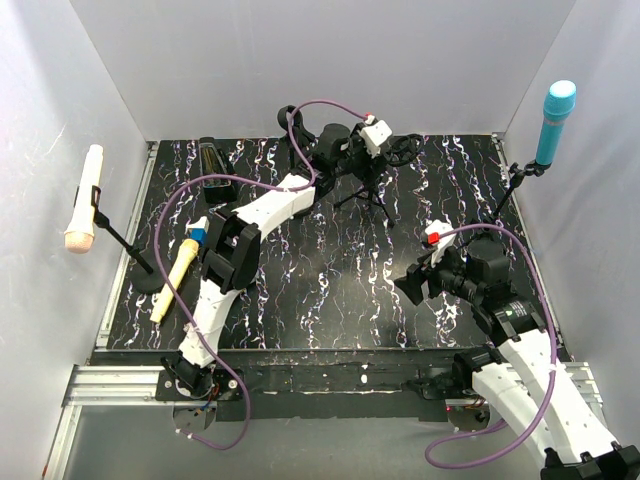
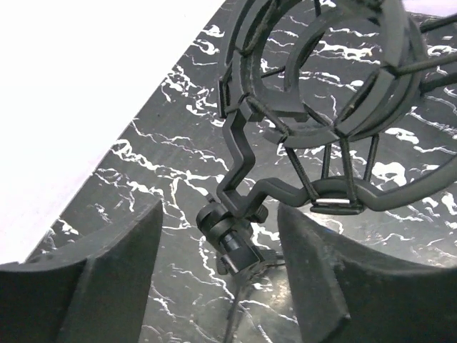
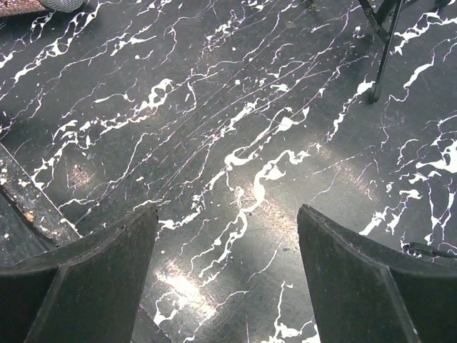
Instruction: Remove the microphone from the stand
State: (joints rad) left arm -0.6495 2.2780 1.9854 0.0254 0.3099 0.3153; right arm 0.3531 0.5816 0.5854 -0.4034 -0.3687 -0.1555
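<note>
Black marble-pattern table [image 1: 330, 290] is carrying four stands. Left gripper [image 2: 219, 214] is hanging at the back middle with its jaws spread wide, gripping nothing. In the wrist view the shock mount [image 2: 321, 78] and the knuckle of the tripod stand [image 2: 232, 229] are sitting just ahead, framed between the two fingers, and no contact is showing. Right gripper [image 3: 228, 214] is hovering over the table at the right front, jaws also wide apart, holding nothing. White microphone [image 1: 85, 200] is sitting clipped in the left stand [image 1: 125, 245], tilted head-down beside the left wall. Blue microphone [image 1: 553, 120] is standing upright in the right stand [image 1: 510, 195] near the right wall. Yellow microphone [image 1: 175, 280] is lying flat on the table beside the left arm, near the left stand's base. Black box-like item [image 1: 213, 160] is lying at the back left; can't tell what it is.
</note>
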